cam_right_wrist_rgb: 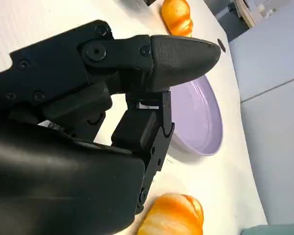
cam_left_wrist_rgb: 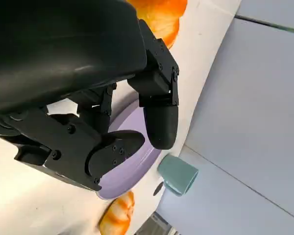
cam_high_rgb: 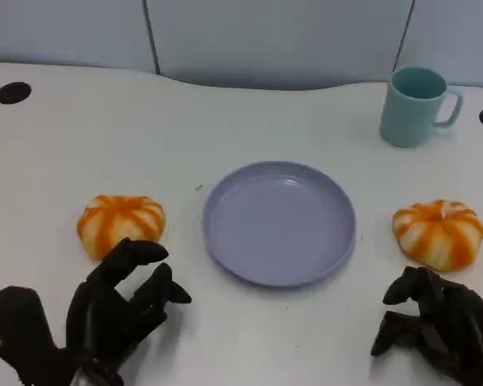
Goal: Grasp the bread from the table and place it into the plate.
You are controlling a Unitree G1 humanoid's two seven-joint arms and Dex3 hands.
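Two orange-and-white striped bread rolls lie on the white table, one on each side of an empty lavender plate (cam_high_rgb: 280, 221). The left bread (cam_high_rgb: 121, 223) sits just beyond my left hand (cam_high_rgb: 121, 305), whose fingers are nearly closed and hold nothing. The right bread (cam_high_rgb: 439, 233) lies just beyond my right hand (cam_high_rgb: 435, 322), which also holds nothing and hovers short of it. In the left wrist view the near bread (cam_left_wrist_rgb: 159, 14) shows past the fingers (cam_left_wrist_rgb: 159, 117), with the plate (cam_left_wrist_rgb: 132, 164) beside it. The right wrist view has the near bread (cam_right_wrist_rgb: 174, 218) under the hand and the plate (cam_right_wrist_rgb: 198, 117) beyond.
A teal mug (cam_high_rgb: 416, 104) stands at the back right, behind the plate. Two dark round holes (cam_high_rgb: 13, 92) mark the table's far corners. A grey wall panel runs along the table's back edge.
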